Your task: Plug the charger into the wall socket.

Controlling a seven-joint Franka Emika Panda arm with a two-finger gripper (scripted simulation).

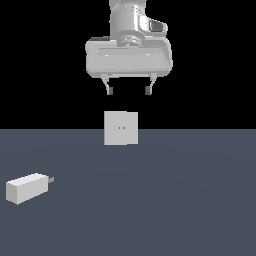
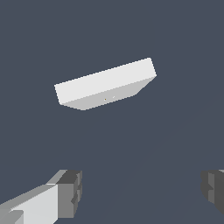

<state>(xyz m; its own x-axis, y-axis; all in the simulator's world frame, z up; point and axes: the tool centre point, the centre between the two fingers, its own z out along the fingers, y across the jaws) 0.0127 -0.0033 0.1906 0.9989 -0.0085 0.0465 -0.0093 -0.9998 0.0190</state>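
The charger [image 1: 27,188] is a small white oblong block lying on the grey floor at the exterior view's left, its short grey prongs pointing toward the exterior view's right. The wall socket [image 1: 121,128] is a flat, upright, light-grey square plate with two tiny yellowish holes, standing at the middle. It also shows in the wrist view [image 2: 106,84], seen from above. My gripper [image 1: 128,91] hangs high above the socket, open and empty, its fingers wide apart. Both fingers show in the wrist view. The charger is out of the wrist view.
A flat dark grey floor [image 1: 190,200] spreads under everything. The background behind is black.
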